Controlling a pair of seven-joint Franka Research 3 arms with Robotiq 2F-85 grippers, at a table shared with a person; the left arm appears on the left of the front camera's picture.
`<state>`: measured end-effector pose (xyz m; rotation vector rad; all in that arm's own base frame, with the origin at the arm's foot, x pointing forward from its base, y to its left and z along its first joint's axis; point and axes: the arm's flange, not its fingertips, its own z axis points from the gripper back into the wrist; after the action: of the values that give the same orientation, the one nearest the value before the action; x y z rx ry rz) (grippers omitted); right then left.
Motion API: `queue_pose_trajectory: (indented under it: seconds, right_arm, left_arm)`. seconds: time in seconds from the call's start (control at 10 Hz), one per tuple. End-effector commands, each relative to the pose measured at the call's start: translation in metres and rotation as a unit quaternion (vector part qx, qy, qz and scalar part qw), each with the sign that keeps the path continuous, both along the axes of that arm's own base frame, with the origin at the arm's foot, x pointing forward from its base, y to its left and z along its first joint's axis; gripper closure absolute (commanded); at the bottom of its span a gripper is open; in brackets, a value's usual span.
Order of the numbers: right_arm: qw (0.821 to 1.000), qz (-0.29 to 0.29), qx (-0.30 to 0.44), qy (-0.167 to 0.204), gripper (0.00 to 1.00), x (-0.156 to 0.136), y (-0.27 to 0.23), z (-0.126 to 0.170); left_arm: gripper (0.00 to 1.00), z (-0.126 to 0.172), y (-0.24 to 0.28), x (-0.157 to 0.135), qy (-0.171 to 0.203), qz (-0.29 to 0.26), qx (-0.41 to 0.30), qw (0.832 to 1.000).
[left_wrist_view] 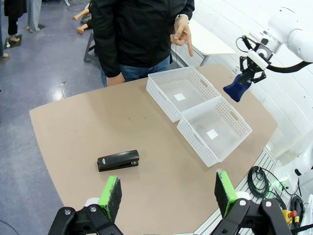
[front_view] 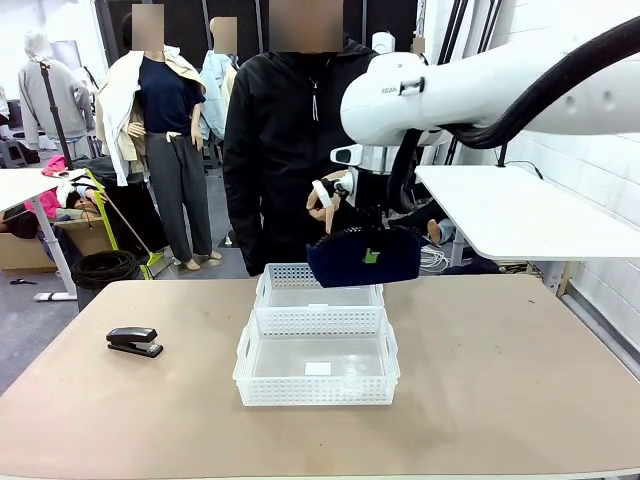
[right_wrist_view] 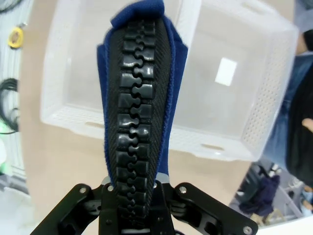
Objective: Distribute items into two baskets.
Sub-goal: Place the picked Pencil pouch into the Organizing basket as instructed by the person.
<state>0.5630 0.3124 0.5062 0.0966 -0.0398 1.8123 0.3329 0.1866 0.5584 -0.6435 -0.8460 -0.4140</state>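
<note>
- A tan table [front_view: 500,380] stands in a workroom, with a person in a black jacket at its far side and white tables behind.
- Two white perforated baskets sit side by side at the middle of the table, their long walls touching. One basket [front_view: 320,272] is on the person's side and the other basket [front_view: 316,392] is on the robot's side. A white label shows on the floor of each.
- The right gripper [front_view: 371,250] is clamped on the top of a dark navy zip pouch [front_view: 365,262]. The right wrist view shows the pouch's black zip running up between the fingers.
- The pouch hangs in the air over the right end of the far basket, clear of its rim.
- The person's hand [front_view: 325,200] is raised just beside the pouch, with a finger pointing down.
- A small black stapler [front_view: 134,341] lies flat on the table's left part, well apart from the baskets.
- The left gripper [left_wrist_view: 167,188] hovers high above the table with its green pads [left_wrist_view: 110,196] spread wide and holding nothing. The stapler lies below and ahead of it.
</note>
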Motion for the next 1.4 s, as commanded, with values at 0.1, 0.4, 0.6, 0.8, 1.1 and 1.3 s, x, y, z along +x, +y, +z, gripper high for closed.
queue_pose_trajectory:
  seconds: [0.1,0.4,0.6,0.8,1.1,1.3]
  right_arm:
    - [0.999,-0.014,-0.031,-0.019,1.0,0.04,0.038,-0.004]
    - [0.999,-0.001,-0.025,-0.033,1.0,0.078,0.069,-0.024]
    - [0.999,-0.001,-0.027,-0.034,1.0,0.097,0.083,-0.037]
    - [0.999,-0.009,-0.019,-0.034,1.0,0.106,0.092,-0.046]
    - [0.997,-0.055,-0.004,-0.046,1.0,0.101,0.087,-0.054]
    - [0.996,-0.071,0.006,-0.052,1.0,0.102,0.086,-0.064]
  left_arm:
    - [0.0,-0.001,0.001,0.0,-0.011,-0.004,-0.004,1.0]
    - [0.0,-0.001,0.001,0.0,-0.011,-0.004,-0.004,1.0]
    - [0.0,-0.001,0.001,0.0,-0.011,-0.004,-0.004,1.0]
    - [0.0,-0.001,0.001,0.0,-0.011,-0.004,-0.004,1.0]
    - [0.0,-0.001,0.001,0.0,-0.011,-0.004,-0.004,1.0]
    - [0.0,-0.001,0.001,0.0,-0.011,-0.004,-0.004,1.0]
